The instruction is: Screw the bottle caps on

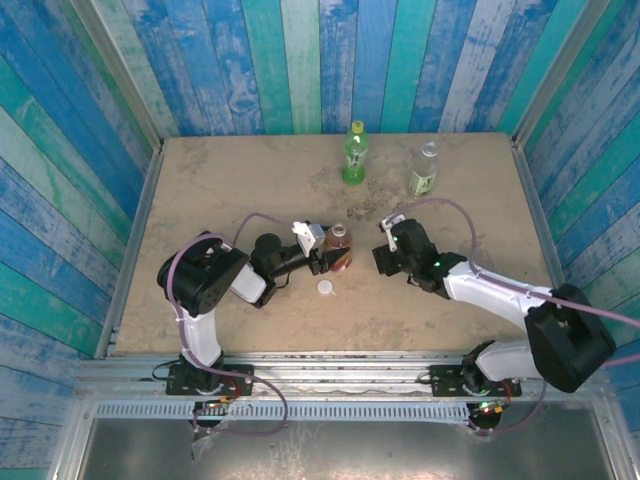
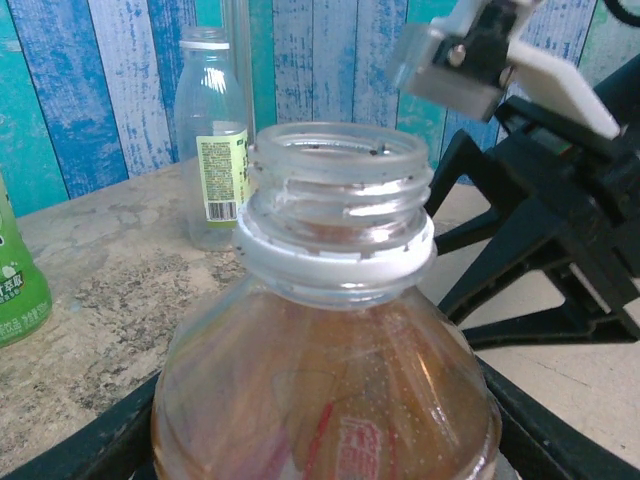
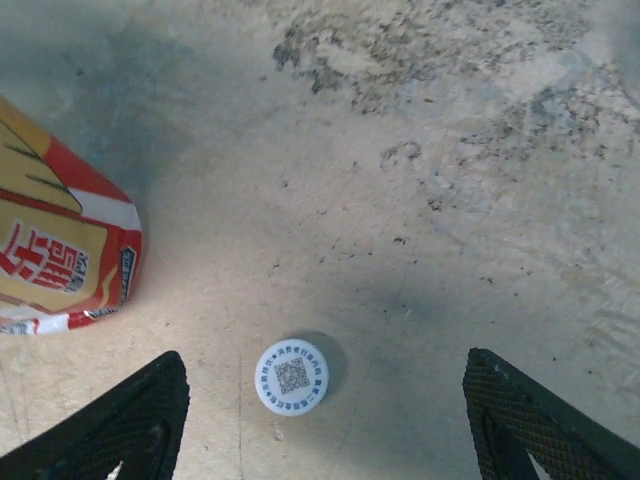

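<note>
Here, the amber bottle stands upright near the middle of the table. Its threaded neck is open, with only a white ring left below the threads. The left gripper reaches the amber bottle from the left and clasps its body. In the left wrist view, black fingers show low on either side of it.

A white cap lies flat on the table just in front of the amber bottle, apart from it, with a small printed code square on the face that shows. The right gripper hovers to the right of the amber bottle with its jaws spread wide. In the right wrist view the cap lies between the two fingertips and touches neither.

Behind the amber bottle stands the green bottle, wearing a yellow-green cap. Farther right is the clear bottle with the green label.
</note>
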`<move>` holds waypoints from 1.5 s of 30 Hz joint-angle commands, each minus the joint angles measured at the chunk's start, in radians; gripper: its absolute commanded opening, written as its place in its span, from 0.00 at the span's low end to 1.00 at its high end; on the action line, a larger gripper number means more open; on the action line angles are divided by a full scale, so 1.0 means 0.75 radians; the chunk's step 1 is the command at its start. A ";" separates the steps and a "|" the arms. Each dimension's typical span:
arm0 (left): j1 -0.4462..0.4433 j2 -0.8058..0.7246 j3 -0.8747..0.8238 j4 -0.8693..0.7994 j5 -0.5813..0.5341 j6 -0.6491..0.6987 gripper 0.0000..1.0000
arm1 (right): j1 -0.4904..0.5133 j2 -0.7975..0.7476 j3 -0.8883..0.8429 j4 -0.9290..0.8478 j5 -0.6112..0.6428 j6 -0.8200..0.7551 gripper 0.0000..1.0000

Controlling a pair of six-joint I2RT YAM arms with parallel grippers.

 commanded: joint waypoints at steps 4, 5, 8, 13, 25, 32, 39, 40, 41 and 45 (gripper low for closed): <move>-0.003 -0.022 -0.016 -0.047 0.022 -0.002 0.61 | 0.008 0.122 0.081 -0.069 -0.034 0.041 0.59; -0.003 -0.022 -0.018 -0.047 0.021 -0.001 0.60 | 0.007 0.142 0.087 -0.073 -0.038 0.052 0.57; -0.003 -0.025 -0.018 -0.051 0.018 0.005 0.61 | 0.008 0.184 0.102 -0.083 -0.046 0.074 0.52; -0.003 -0.022 -0.020 -0.059 0.018 0.007 0.61 | 0.006 0.250 0.125 -0.106 -0.059 0.091 0.50; -0.003 -0.026 -0.018 -0.076 0.019 0.012 0.61 | -0.007 0.337 0.159 -0.110 -0.062 0.133 0.47; -0.003 -0.027 -0.014 -0.086 0.019 0.016 0.61 | -0.009 0.368 0.173 -0.112 -0.067 0.131 0.44; -0.004 -0.023 -0.010 -0.087 0.019 0.015 0.61 | -0.010 0.366 0.171 -0.118 -0.072 0.131 0.38; -0.003 -0.023 -0.012 -0.086 0.018 0.016 0.61 | -0.010 0.366 0.169 -0.118 -0.073 0.131 0.36; -0.004 -0.026 -0.012 -0.088 0.020 0.015 0.61 | -0.010 0.364 0.168 -0.120 -0.073 0.131 0.36; -0.003 -0.028 -0.012 -0.092 0.018 0.017 0.61 | -0.010 0.361 0.166 -0.125 -0.079 0.131 0.33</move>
